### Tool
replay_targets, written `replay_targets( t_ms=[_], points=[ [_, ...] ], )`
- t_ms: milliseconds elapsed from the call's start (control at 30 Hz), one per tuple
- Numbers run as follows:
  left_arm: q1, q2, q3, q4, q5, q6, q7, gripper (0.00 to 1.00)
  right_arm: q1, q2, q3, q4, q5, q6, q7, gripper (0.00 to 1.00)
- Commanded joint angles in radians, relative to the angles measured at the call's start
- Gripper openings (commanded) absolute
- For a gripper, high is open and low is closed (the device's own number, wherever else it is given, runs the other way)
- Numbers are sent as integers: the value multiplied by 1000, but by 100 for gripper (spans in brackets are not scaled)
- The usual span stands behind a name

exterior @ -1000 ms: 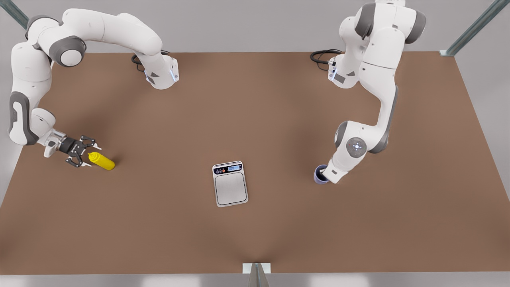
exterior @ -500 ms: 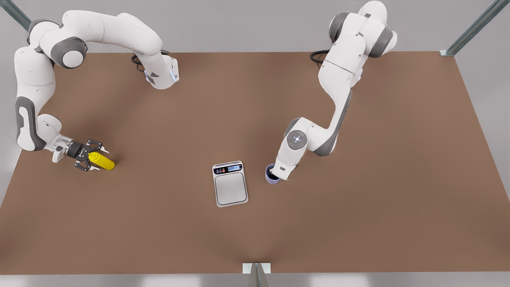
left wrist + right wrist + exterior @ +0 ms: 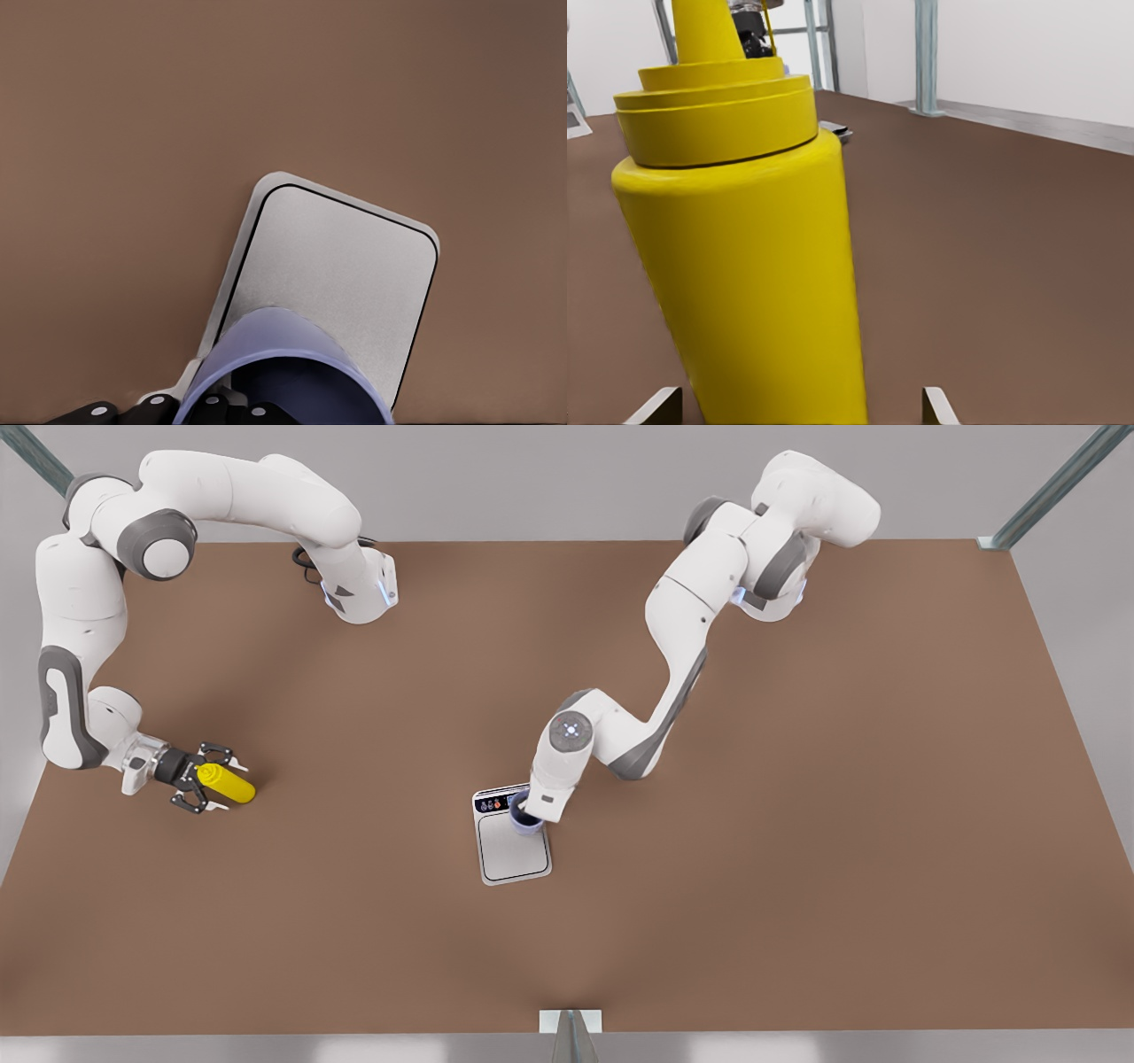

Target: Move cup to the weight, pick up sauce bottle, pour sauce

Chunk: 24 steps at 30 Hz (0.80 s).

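Brown and bare but for three small things, the desk (image 3: 797, 868) now shows you the cup (image 3: 524, 824) over the weight (image 3: 512, 850), where a second ago it stood well off toward the front view's right. The left gripper (image 3: 530, 815) has carried it across in two quick stages, and the left wrist view puts the lavender rim (image 3: 283, 363) above the display end of the silver plate (image 3: 345, 283), not its middle. You can see dark fingers (image 3: 213, 409) at the cup's edge, so they are evidently closed on it; whether the base already rests on the plate cannot be told.

At the front view's left, the right gripper (image 3: 202, 788) has crept forward around the sauce bottle (image 3: 226, 781). The yellow body (image 3: 753, 266) stands between two white fingertips (image 3: 656, 405), which are spread to either side and not yet pressing it. The bottle is where it was a second ago, on the desk near that edge.

For you, this means the first step looks nearly done: the cup needs setting down and releasing, perhaps nudged toward the plate's centre. The bottle grasp appears ready to close, with the pour to follow once the cup stands free.
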Motion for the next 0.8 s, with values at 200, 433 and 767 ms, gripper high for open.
replay_targets(
  t_ms=[200,433,767],
  points=[
    [-43,77,4,106,17,25,-58,40,0,2,0,0,0,0,0,82],
    [-32,67,8,127,16,12,-60,55,0,2,0,2,0,-9,2,81],
    [-29,20,4,136,8,-73,-58,56,1,2,0,11,2,-9,5,63]
  ],
)
